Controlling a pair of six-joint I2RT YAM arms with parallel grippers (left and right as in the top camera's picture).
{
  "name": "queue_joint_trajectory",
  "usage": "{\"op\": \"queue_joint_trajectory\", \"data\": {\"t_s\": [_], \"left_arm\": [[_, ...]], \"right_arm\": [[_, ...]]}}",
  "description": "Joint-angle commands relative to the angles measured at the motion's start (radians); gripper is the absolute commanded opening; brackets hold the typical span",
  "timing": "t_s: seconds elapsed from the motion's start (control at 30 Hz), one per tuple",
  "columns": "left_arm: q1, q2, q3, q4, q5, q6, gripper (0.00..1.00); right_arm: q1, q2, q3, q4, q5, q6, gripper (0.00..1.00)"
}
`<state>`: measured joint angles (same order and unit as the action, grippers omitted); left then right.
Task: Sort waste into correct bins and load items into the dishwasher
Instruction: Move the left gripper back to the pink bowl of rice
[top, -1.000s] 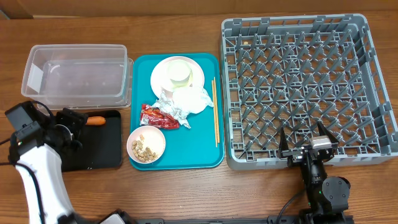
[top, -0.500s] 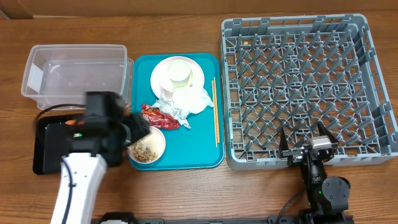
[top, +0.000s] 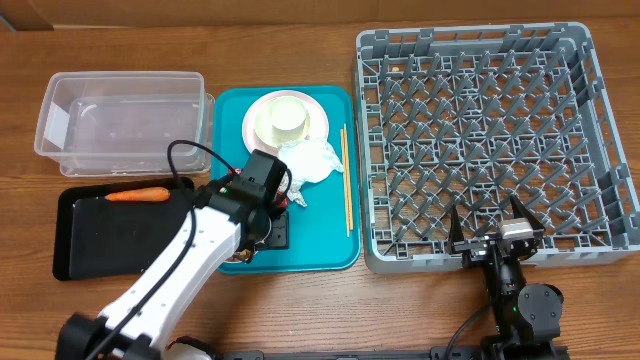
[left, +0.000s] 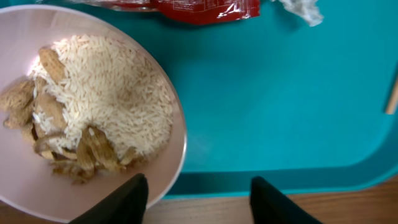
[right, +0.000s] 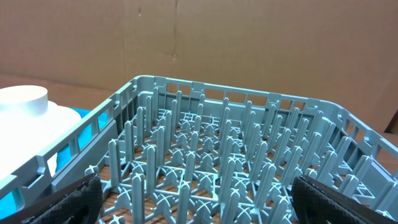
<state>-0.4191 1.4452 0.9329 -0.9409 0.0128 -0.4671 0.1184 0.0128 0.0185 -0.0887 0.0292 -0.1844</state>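
My left gripper is open low over the front of the teal tray. One finger is over the rim of a pale bowl holding rice and nut scraps, and the other is outside it over the tray's edge. The overhead view shows the left gripper covering most of that bowl. A red wrapper lies just beyond the bowl. The carrot lies in the black tray. A white cup stands on the round plate, beside a crumpled napkin. My right gripper is open at the grey dish rack's front edge.
The clear tub stands behind the black tray, with nothing in it. Chopsticks lie along the teal tray's right side. In the right wrist view the rack's upright pegs fill the space ahead, with a cardboard wall behind.
My left arm swung right from the black tray to the teal tray's bowl, and its jaws narrowed a little. The carrot stays in the black tray. The right arm has not moved.
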Motion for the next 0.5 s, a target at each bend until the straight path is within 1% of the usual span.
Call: {"op": "queue_joint_trajectory", "data": {"t_s": [0.0,0.17,0.33,0.37,0.4,0.47], "left_arm": [[0.000,0.058,0.018,0.024,-0.042,-0.002,0.53],[0.000,0.124,0.018,0.046,-0.043,-0.001,0.54],[0.000,0.165,0.018,0.083,-0.043,-0.001,0.49],[0.000,0.166,0.018,0.086,-0.047,-0.001,0.47],[0.000,0.165,0.018,0.086,-0.051,0.000,0.42],[0.000,0.165,0.018,0.087,-0.066,-0.001,0.37]], "right_arm": [[-0.003,-0.010,-0.011,0.008,-0.005,0.000,1.00],[-0.003,-0.010,-0.011,0.008,-0.005,0.000,1.00],[-0.003,-0.010,-0.011,0.008,-0.005,0.000,1.00],[-0.003,-0.010,-0.011,0.008,-0.005,0.000,1.00],[-0.003,-0.010,-0.011,0.008,-0.005,0.000,1.00],[-0.003,-0.010,-0.011,0.008,-0.005,0.000,1.00]]}}
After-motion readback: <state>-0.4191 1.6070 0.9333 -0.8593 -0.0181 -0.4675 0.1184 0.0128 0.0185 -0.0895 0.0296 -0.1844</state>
